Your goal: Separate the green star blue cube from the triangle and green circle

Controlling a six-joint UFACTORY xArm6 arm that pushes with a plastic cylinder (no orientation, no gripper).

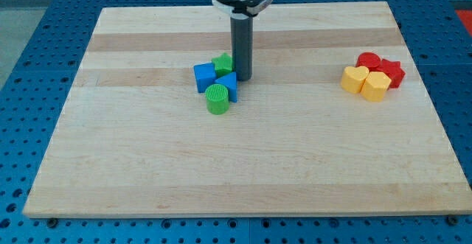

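Observation:
A tight cluster lies left of the board's middle. The blue cube (204, 77) is at its left. The green star (222, 63) is at its top. The blue triangle (230, 85) is at its right and the green circle (217, 99) at its bottom. All touch one another. My tip (243, 78) stands on the board just right of the green star and touches the upper right of the blue triangle.
On the view's right lies a second cluster: a red circle (368, 60), a red star (393, 73), a yellow heart (355, 78) and a yellow hexagon (375, 86). The wooden board (243, 163) rests on a blue perforated table.

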